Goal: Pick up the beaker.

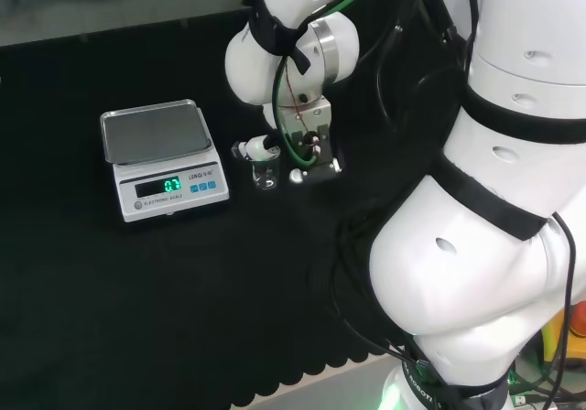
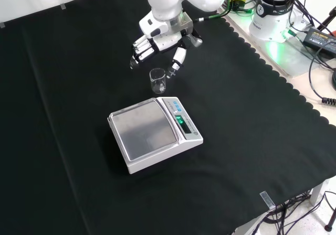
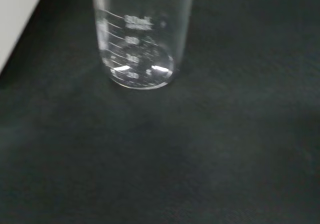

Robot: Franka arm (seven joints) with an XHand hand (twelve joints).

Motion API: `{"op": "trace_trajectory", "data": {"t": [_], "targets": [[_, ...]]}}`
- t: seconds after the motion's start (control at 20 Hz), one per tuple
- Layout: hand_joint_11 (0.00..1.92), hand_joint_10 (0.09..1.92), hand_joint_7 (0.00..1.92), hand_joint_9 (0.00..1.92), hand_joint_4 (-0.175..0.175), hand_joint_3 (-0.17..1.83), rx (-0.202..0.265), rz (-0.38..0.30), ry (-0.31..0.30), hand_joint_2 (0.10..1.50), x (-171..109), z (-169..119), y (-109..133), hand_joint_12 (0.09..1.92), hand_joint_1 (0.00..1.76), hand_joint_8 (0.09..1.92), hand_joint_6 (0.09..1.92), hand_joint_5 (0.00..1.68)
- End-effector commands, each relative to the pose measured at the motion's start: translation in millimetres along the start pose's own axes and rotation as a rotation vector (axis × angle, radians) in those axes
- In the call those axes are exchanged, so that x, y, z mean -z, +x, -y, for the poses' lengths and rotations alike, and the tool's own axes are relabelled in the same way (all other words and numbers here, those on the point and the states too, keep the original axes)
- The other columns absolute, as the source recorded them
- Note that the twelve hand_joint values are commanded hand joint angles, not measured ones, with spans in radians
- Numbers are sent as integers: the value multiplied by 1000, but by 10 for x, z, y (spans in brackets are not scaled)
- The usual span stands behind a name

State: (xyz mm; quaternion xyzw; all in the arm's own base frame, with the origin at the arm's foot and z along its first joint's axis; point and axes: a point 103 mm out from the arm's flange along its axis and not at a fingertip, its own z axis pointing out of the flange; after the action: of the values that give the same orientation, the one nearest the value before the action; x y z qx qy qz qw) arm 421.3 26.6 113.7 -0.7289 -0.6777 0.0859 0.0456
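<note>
A small clear glass beaker [image 2: 157, 81] stands upright on the black cloth, just beyond the scale in the front view. In the head view the beaker [image 1: 265, 172] sits right of the scale. The wrist view shows the beaker [image 3: 142, 39] close up, with printed graduation marks and nothing visible inside. The black and white hand [image 2: 160, 43] hangs just behind the beaker in the front view, fingers spread to either side and not touching the glass. In the head view the hand [image 1: 258, 146] is right above the beaker.
A white digital scale [image 2: 154, 134] with a bare steel pan and a lit green display stands close in front of the beaker. The same scale [image 1: 163, 156] lies at the left in the head view. The cloth's scalloped edge [image 2: 273, 64] runs along the right.
</note>
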Motion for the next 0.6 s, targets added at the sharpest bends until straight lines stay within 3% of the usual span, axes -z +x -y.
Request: {"op": "trace_trajectory", "data": {"t": [0.05, 0.6], "targets": [[172, 912, 23, 225, -44, 230, -9, -20, 11, 913, -100, -13, -94, 1520, 288, 833, 87, 223], [172, 914, 23, 225, -44, 230, 13, -41, 30, 913, -228, -57, -94, 1520, 286, 835, 87, 223]]}}
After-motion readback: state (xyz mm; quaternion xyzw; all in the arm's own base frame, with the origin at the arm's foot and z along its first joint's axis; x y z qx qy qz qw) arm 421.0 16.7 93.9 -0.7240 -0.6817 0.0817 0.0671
